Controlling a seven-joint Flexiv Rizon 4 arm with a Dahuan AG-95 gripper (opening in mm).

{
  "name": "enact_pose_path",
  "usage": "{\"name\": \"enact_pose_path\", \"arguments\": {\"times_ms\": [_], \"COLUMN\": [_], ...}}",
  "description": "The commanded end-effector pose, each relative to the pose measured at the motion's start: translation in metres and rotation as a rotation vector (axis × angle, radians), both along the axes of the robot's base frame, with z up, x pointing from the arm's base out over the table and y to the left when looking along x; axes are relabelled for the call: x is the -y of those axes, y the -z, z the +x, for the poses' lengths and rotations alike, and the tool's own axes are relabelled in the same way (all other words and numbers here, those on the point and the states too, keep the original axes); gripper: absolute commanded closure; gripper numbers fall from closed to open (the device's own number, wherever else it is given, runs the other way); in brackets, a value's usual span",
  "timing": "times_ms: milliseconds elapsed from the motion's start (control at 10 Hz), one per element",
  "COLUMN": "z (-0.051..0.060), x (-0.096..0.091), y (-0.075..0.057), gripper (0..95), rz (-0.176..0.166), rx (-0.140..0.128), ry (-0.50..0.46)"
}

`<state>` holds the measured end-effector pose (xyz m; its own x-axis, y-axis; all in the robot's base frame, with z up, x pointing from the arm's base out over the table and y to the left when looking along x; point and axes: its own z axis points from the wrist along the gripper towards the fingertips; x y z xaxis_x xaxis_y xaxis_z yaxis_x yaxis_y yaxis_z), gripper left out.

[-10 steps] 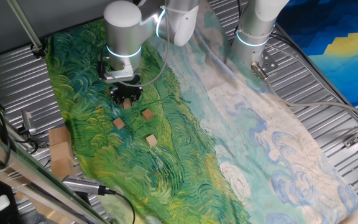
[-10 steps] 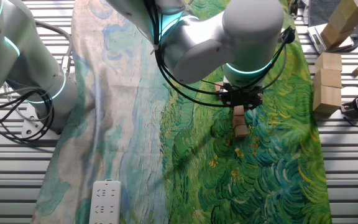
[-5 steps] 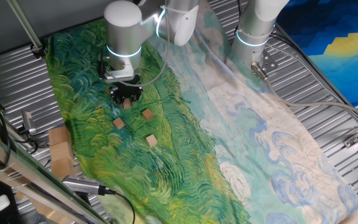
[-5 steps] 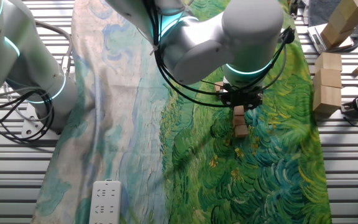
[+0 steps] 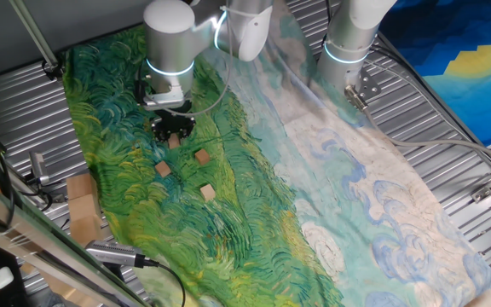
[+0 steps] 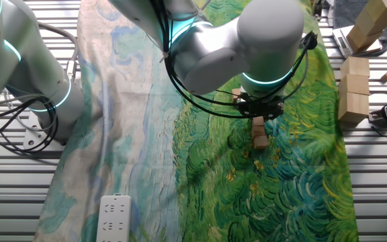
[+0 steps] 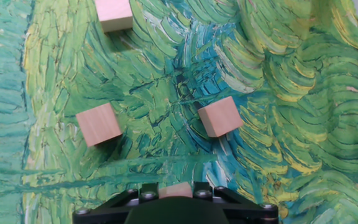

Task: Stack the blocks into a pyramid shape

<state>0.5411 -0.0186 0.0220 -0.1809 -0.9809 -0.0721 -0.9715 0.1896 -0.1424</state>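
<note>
My gripper (image 5: 173, 130) hangs low over the green painted cloth, shut on one small light-brown block (image 5: 175, 142). In the hand view that held block (image 7: 176, 190) shows between the two dark jaws at the bottom edge. Three more blocks lie loose on the cloth in front of it: one (image 5: 203, 157) to the right, one (image 5: 162, 170) to the left, one (image 5: 207, 194) nearest the front. The hand view shows them as the right block (image 7: 220, 116), the left block (image 7: 98, 124) and the top block (image 7: 114, 14), all apart. From the other side, the gripper (image 6: 257, 111) holds its block (image 6: 258, 119) above loose blocks (image 6: 261, 138).
Large wooden blocks lie off the cloth's left edge. Larger wooden boxes (image 6: 355, 87) stand beside the cloth. A second arm's base (image 5: 348, 43) stands at the back. A white power strip (image 6: 113, 216) lies on the cloth's pale end.
The arm has shifted very slightly, with the gripper still shut on the same block. The loose blocks have not moved.
</note>
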Motion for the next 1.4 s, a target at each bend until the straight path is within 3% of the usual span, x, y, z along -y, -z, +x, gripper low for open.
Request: {"name": "enact_pose_path", "arguments": {"times_ms": [100,500,800,1400], "z": [-0.0005,-0.0004,-0.0004,-0.0011], "x": [0.0002,0.0003,0.0003,0.0005], "y": [0.0021,0.0029,0.0037,0.0006], "gripper": [95.0,95.0,38.0,38.0], "rz": [0.003,-0.004,0.009,0.012], "rx": [-0.003,-0.001,0.0,-0.003], "ry": [-0.001,0.002,-0.007,0.011]}}
